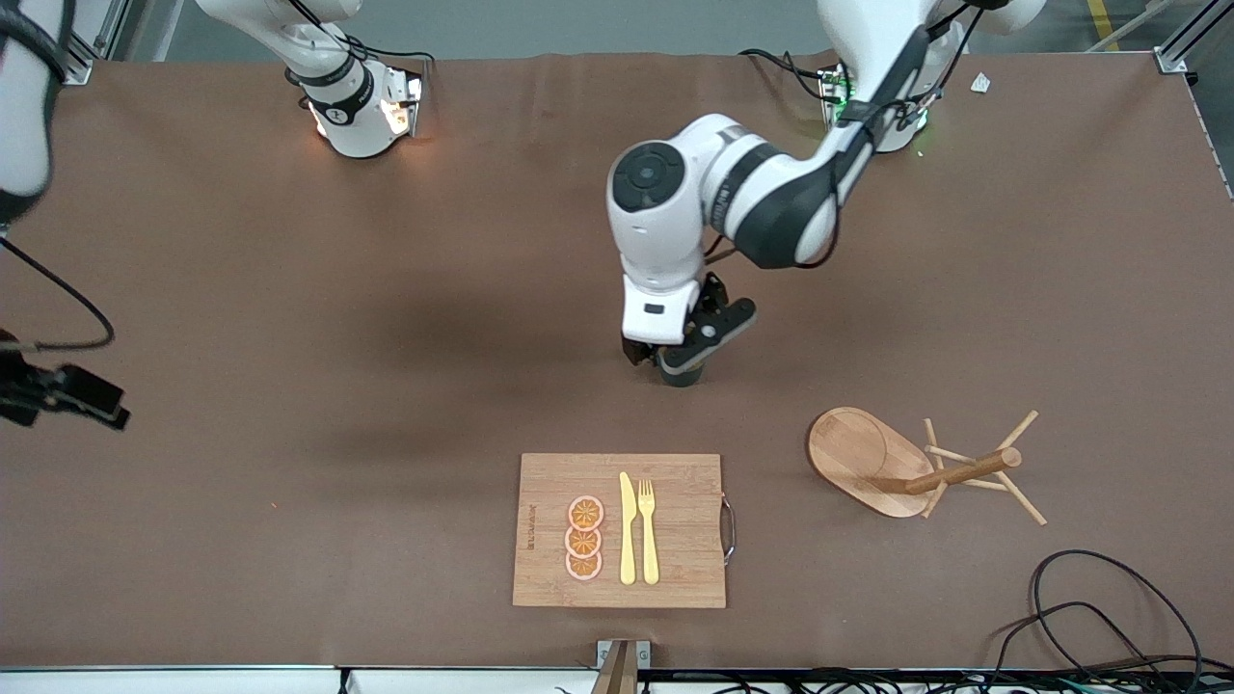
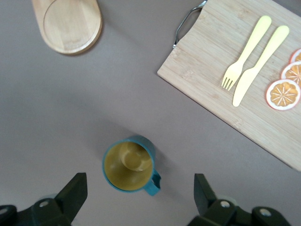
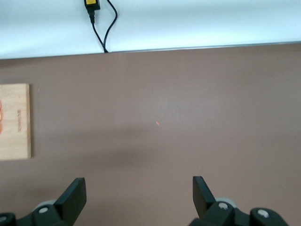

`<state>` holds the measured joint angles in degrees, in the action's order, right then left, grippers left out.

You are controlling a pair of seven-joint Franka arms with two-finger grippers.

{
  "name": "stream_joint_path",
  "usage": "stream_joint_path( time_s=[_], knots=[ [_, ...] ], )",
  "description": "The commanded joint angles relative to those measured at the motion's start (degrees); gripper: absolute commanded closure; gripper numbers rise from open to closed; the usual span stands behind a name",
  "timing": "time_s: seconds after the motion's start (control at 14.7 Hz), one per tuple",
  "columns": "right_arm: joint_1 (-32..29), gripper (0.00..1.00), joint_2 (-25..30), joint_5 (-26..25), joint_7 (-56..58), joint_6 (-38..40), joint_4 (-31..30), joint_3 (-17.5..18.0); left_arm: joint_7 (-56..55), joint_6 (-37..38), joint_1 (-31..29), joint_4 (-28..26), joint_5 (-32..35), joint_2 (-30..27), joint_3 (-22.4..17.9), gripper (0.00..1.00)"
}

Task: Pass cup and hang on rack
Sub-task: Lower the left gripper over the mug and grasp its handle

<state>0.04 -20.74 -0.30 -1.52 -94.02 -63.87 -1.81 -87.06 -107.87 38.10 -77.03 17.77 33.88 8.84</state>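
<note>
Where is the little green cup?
The cup stands on the table under the open left hand, farther from the front camera than the cutting board.

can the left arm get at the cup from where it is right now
Probably yes. The left gripper hangs right over the cup with its fingers spread wide to either side. The cup stands upright on bare table, apart from the cutting board and the rack, so nothing blocks a descent.

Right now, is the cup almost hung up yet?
Not yet, nothing is finished. The cup stands on the table with the left pincer open above it, not gripping. The right pincer waits open over bare table. Grabbing, passing and hanging on the rack, which lies tipped over, remain.
</note>
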Motion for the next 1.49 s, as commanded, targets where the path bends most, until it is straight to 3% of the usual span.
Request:
stream_joint_path(
  time_s=[0.0, 0.2, 0.48, 0.61, 1.02, 1.43],
  knots=[
    [0.0, 0.0, 6.7, -0.5, 0.5, 2.2, -5.7, 0.9, -11.7, 0.4, 4.0, 1.9, 6.4, 3.6, -0.6, 0.01],
    [0.1, 0.0, 12.0, -0.8, 0.5, 1.9, -11.3, 0.0, -23.0, 0.4, 7.3, 1.7, 10.5, 6.6, -0.7, 0.02],
    [-0.4, 0.0, 22.4, -0.8, 0.6, 1.0, -24.5, 0.0, -37.4, 0.4, 10.0, 1.5, 16.3, 10.4, -0.8, 0.03],
    [-1.2, 0.0, 26.8, -0.8, 0.6, -3.0, -31.5, 0.5, -45.1, 0.3, 10.3, 1.8, 20.5, 12.1, -0.9, 0.03],
    [-2.2, 0.0, 26.8, -0.4, 1.4, -2.6, -30.8, 0.0, -49.9, -0.8, 11.4, 1.7, 21.1, 15.0, -1.0, 0.1],
    [-1.0, 0.0, 25.4, -0.3, 1.6, -2.8, -28.4, 0.3, -49.8, -0.8, 11.1, 1.5, 21.3, 15.8, -0.9, 0.32]
  ],
)
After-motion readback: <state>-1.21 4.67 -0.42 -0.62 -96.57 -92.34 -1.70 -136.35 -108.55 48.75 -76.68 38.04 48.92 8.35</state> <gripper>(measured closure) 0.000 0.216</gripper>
